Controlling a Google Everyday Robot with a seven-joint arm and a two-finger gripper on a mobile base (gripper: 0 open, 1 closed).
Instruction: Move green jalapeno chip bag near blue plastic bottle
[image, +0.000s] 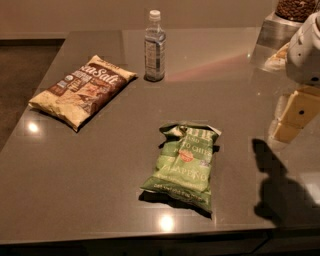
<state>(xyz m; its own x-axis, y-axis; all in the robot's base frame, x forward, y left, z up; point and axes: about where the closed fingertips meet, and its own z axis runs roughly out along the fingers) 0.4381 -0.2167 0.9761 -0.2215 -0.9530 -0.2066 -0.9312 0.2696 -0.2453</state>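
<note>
Hovering beside the crinkled light-green chip bag (182, 165), cream pincer (295, 120), spread wide; bluish plastic bottle (155, 50) stands well beyond

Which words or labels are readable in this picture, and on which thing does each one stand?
"Salt", in large white letters, on the brown bag.
"JALAPENO" on the green chip bag; its smaller print is too blurred to read.
Label on the bottle: too blurred to read.
The gripper, at the right edge of the view: no text visible.
</note>
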